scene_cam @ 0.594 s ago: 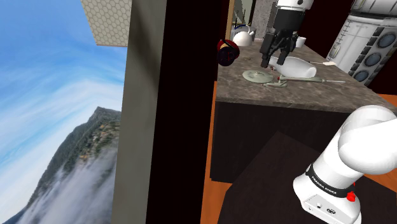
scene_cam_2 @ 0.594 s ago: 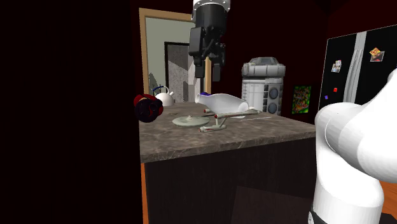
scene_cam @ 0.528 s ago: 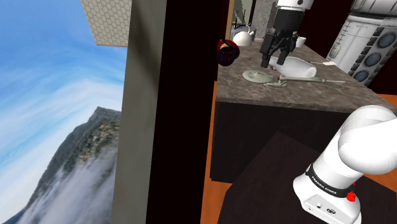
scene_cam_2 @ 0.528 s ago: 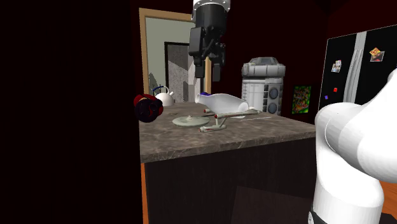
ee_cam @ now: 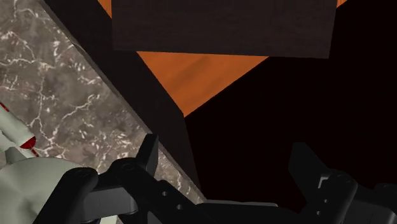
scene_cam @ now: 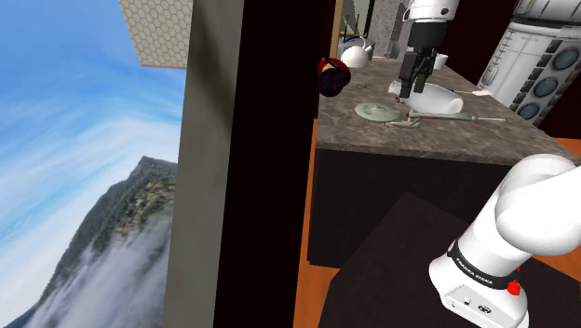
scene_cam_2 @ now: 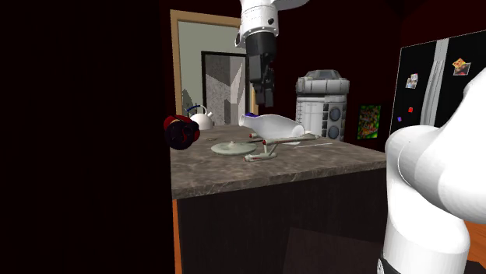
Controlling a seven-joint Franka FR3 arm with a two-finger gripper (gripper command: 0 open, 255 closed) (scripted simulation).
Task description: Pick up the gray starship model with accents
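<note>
- My pincer (scene_cam_2: 265, 96) hangs high over the counter (scene_cam_2: 311, 168) and holds nothing.
- In the wrist view its two fingers (ee_cam: 150, 154) stand wide apart, and there is nothing between them.
- The starship model (scene_cam_2: 260, 155) lies flat on the counter, just in front of a white bowl (scene_cam_2: 274, 124). It looks gray-white with small red marks.
- The model is below the pincer, well apart from it. In both outside views the pincer looks about straight above the model's middle.
- In the wrist view the model sits off beside one finger, not in the gap. The gap looks down at the counter's edge and the orange floor (ee_cam: 197, 70) past it.
- So I think I must slide a bit toward the model as I go down, not just drop.
- The model's long side runs across the second exterior view. Its round dish points to that view's left and its thin tubes to the right.
- I think the fingers should close across the thin middle part, not along it.
- In the wrist view the picture edge cuts the model off and a finger covers some of it, so I cannot tell which part I see.
- I cannot tell if the pincer is nearer the model or the bowl behind it.
- If I come down too far back, I may bump the bowl.
</note>
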